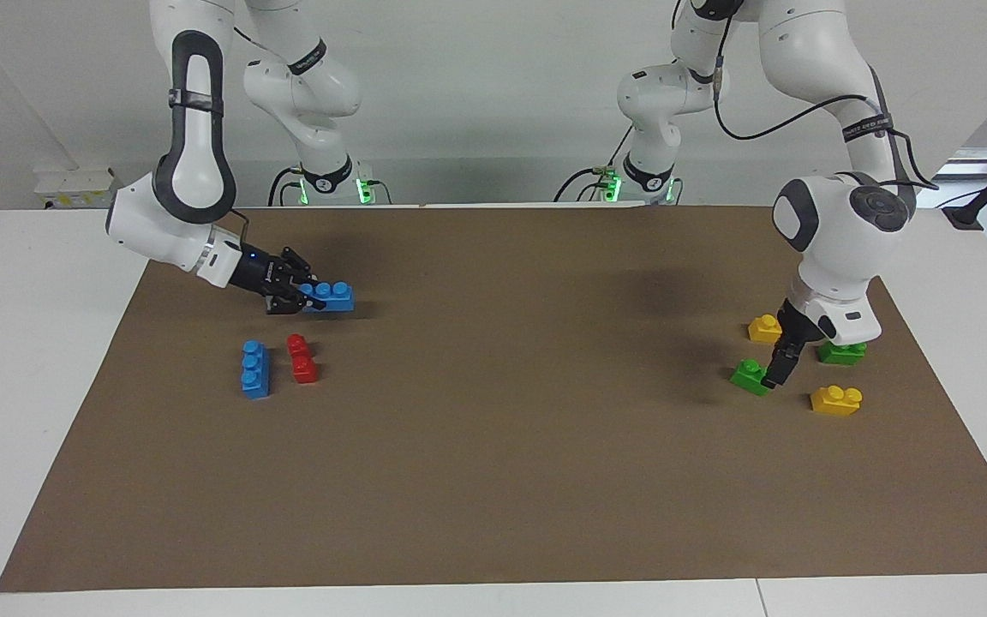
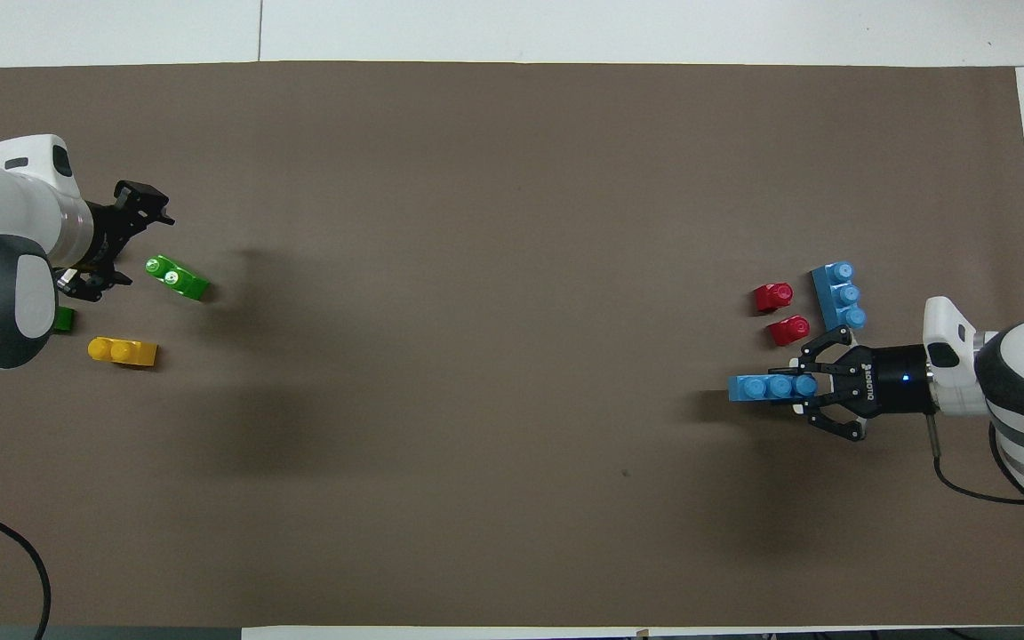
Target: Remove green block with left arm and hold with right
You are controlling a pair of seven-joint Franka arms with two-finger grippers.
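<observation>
Toward the left arm's end of the worktop (image 1: 476, 514), on the brown mat (image 1: 493, 446), lies the green block (image 1: 749, 376), a 2-stud brick set at a slant. In the facing view the left pincer (image 1: 776, 373) points down with its fingertips right at the block's edge; whether they touch it I cannot tell, but its fingers are spread. In the overhead view the same block (image 2: 177, 277) shows just clear of the left pincer (image 2: 125, 240).

A second green brick (image 1: 842, 351) sits nearer the robots, partly covered by the left arm's wrist. 2 yellow bricks flank this group: one yellow brick (image 1: 764, 327) nearer the robots than the green block, the other yellow brick (image 1: 836, 399) farther from them.

At the right arm's end, the right pincer (image 1: 303, 296) is clenched on one end of a blue 3-stud brick (image 1: 331, 296), held low over the mat. Farther from the robots than that brick lie another blue brick (image 1: 254, 369) and, just beside it, 2 red bricks (image 1: 302, 358) close together.
</observation>
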